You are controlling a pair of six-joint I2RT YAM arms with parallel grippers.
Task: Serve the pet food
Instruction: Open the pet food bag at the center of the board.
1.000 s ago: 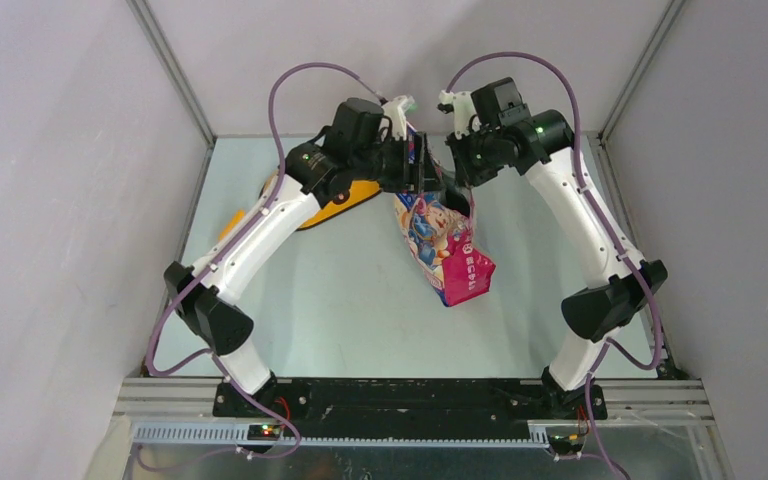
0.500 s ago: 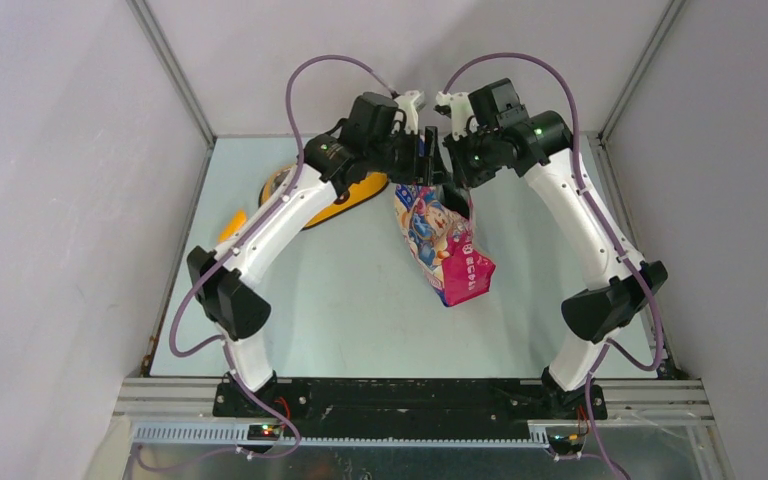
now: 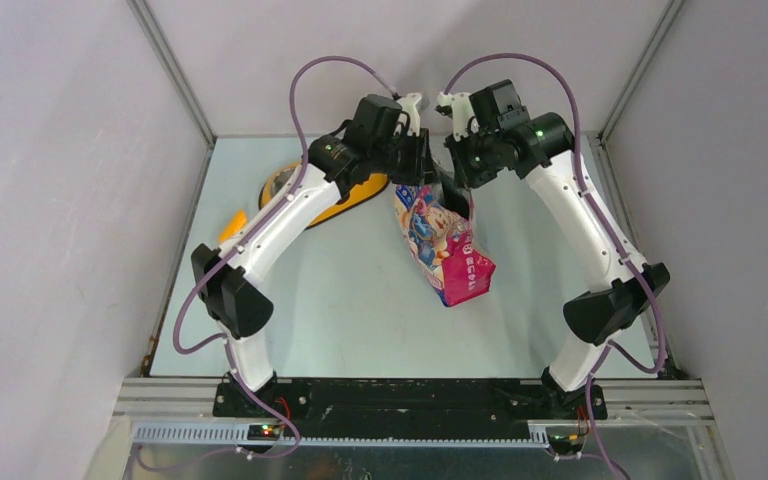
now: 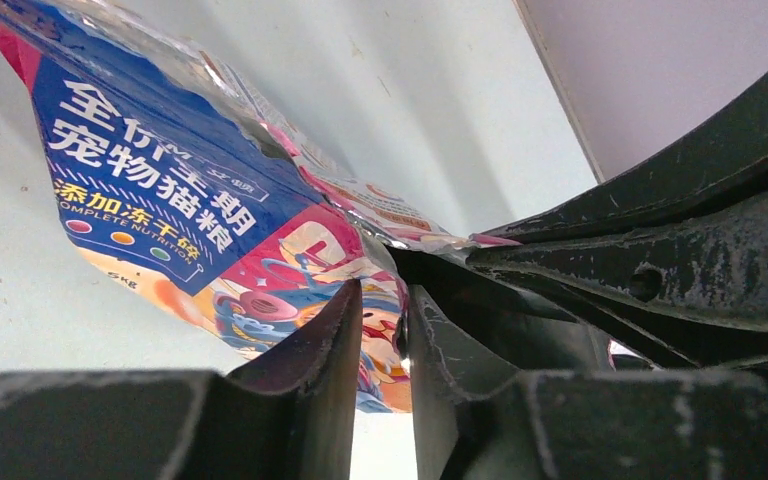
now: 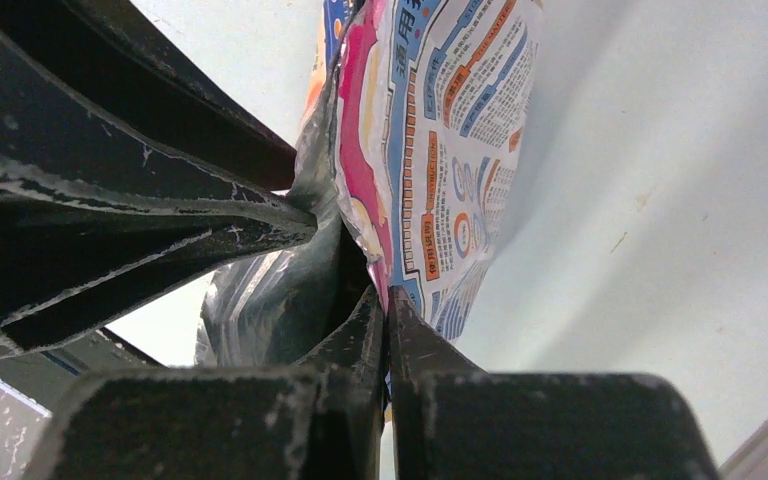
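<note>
The pouch (image 3: 445,245) of pet food stands on the middle of the bench (image 3: 360,310), its top held up between the two arms and its pink bottom toward the near side. No kibble shows anywhere (the yellow feeder (image 3: 352,200) sits to the left, largely under the left arm), so serving looks barely begun: the pouch is open, pouring remains. The right jaws are clenched on the pouch's top edge. The left jaws stand a sliver apart around the opposite lip; whether they truly pinch it I cannot tell.

Pale green table (image 3: 340,320) — yellow feeder (image 3: 345,208) lying at its far left.
</note>
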